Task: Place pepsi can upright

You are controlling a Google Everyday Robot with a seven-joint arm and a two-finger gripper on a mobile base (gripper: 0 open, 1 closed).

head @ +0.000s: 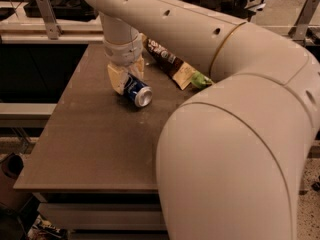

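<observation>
The pepsi can (136,90), blue with a silver end facing the camera, lies on its side on the brown table (90,134), toward the back middle. My gripper (126,79) points down over the can's far end, with its tan fingers (116,80) on either side of the can. The fingers stand around the can's back part and appear closed on it. The can still rests on the table top.
A dark brown chip bag (165,59) lies behind the can, and a green object (201,79) next to it at the right. My large arm fills the right half of the view. A metal rail (47,14) runs behind the table.
</observation>
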